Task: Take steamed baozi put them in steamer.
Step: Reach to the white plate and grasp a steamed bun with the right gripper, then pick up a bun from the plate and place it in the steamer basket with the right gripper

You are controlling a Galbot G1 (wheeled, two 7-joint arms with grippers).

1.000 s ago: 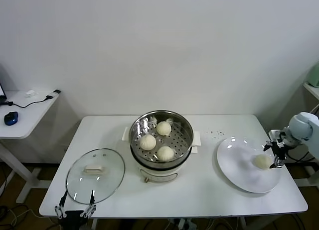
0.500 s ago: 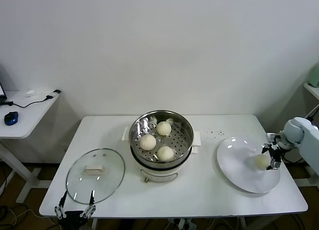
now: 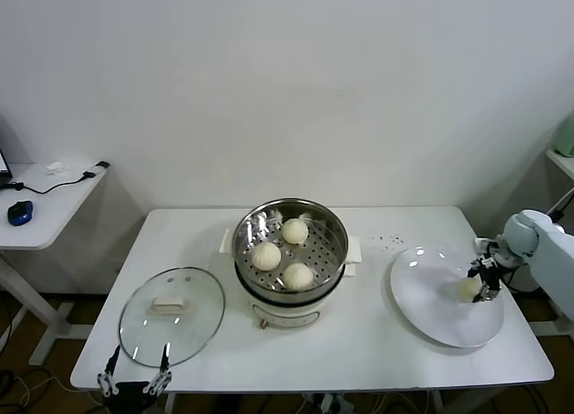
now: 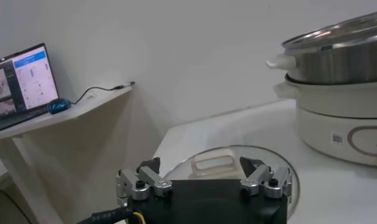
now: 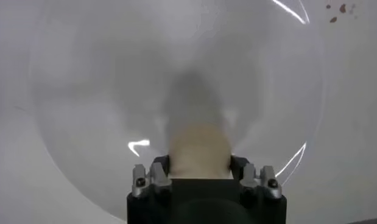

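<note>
Left tool (image 3: 134, 384) sat parked off the counter's (image 3: 377, 342) front-left edge, fingers (image 4: 141, 181) spread apart, nothing between them. Glass lid (image 3: 171, 315) lay flat on the counter just beyond it. Steamer (image 3: 290, 244) stood mid-counter on its white pot body (image 3: 278, 311), uncovered, with three baozi (image 3: 265, 254) on the perforated floor. Right side: white plate (image 3: 421, 297) near the counter's right edge, with the fourth baozi (image 3: 469, 288) on its right part. Right tool (image 3: 482, 280) was down at that bun, one finger either side; wrist view showed the bun (image 5: 199, 152) sitting between the fingers (image 5: 153, 176), not yet clamped. Could not tell if the bun was off the plate.
</note>
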